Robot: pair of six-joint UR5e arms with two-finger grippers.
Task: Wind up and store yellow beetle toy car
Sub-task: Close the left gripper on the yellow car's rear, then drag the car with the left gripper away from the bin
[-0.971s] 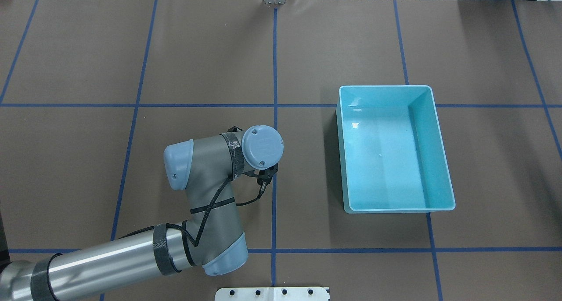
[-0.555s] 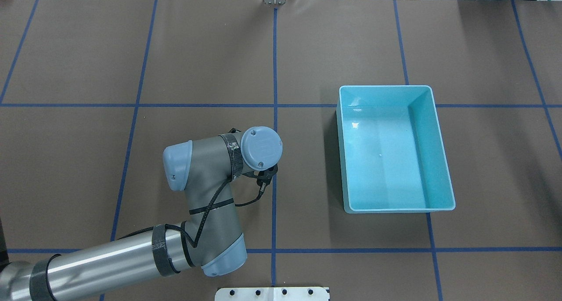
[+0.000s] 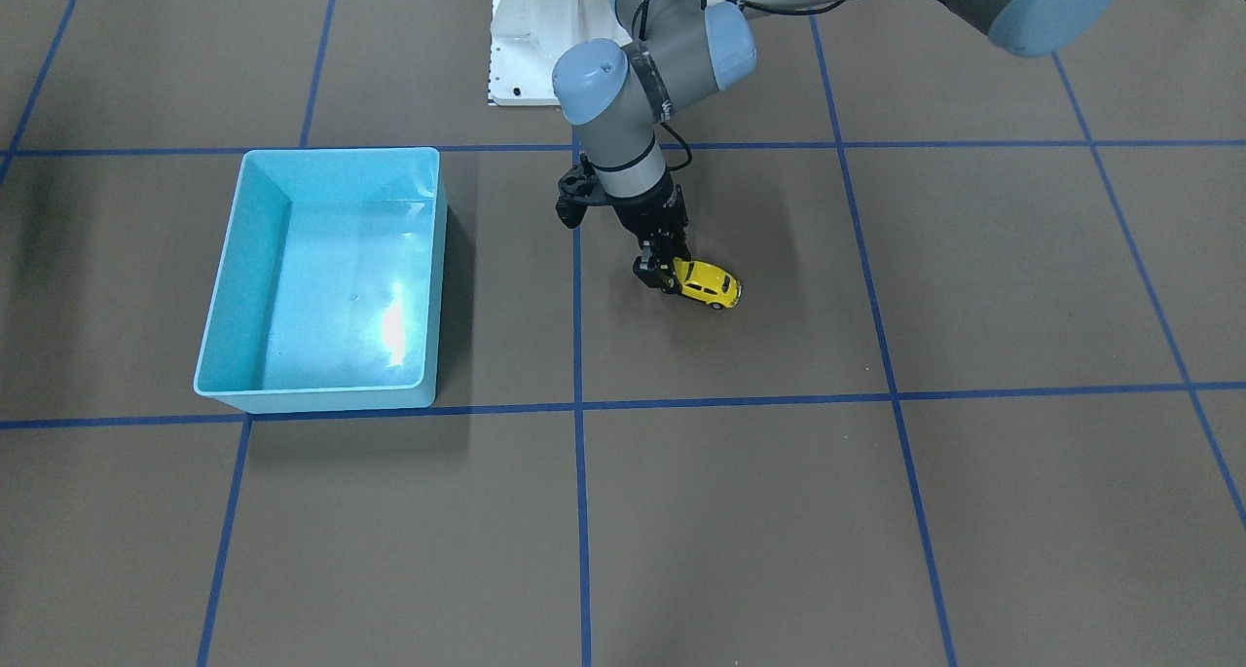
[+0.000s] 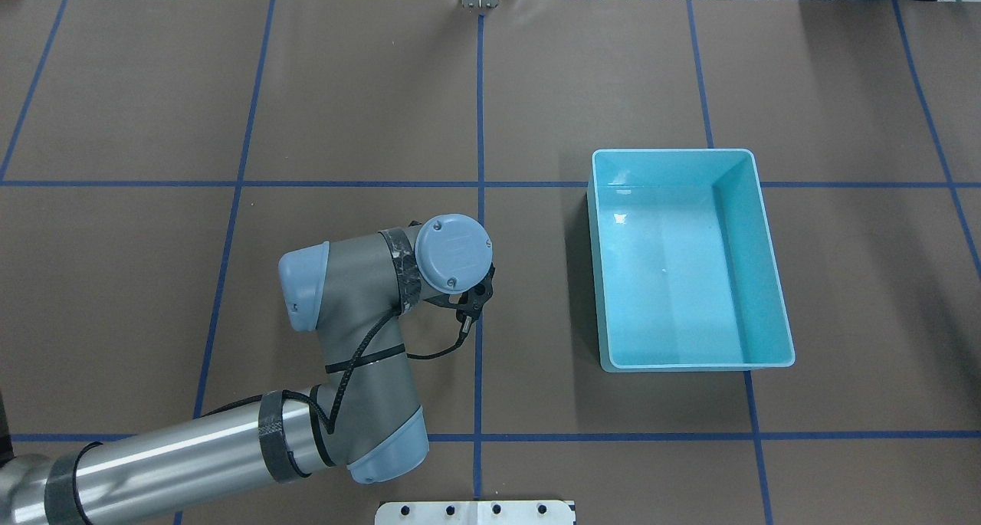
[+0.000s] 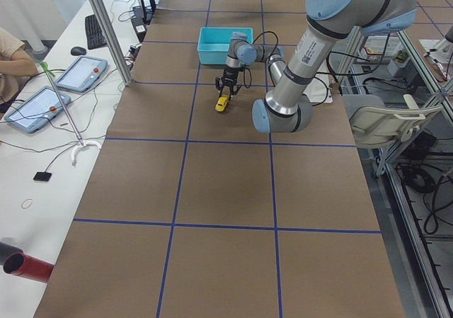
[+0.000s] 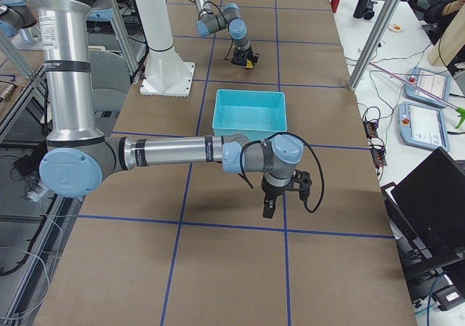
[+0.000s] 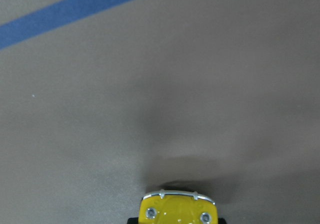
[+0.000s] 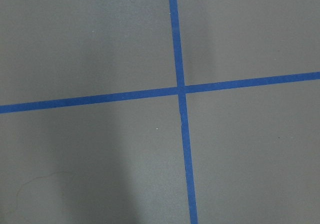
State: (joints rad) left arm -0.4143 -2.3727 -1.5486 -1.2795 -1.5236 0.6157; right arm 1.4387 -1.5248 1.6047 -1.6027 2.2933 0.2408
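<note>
Turquoise bin (image 3: 232, 316) stands at the left of the front-facing view, at 9 o'clock from the work and well apart from it. Next comes the left claw (image 3: 663, 277), reaching down at a slant and closed on the tail of the car (image 3: 710, 285). The car seems to rest on the brown surface (image 3: 876, 511), nose pointing toward 4 o'clock. The wrist view shows only its headlights at the bottom edge.

The step in hand looks like the wind-up. To do it well, press lightly down so the wheels bite, and drag the car backward along its own axis, toward 10 o'clock. A sideways pull would skid the tyres and slip the glossy body between the fingers. Lift only once the spring is loaded, holding firmly so the wheels cannot spin it off, then carry to the bin.

The right claw (image 6: 268, 208) hangs over bare surface; it is wide open.
</note>
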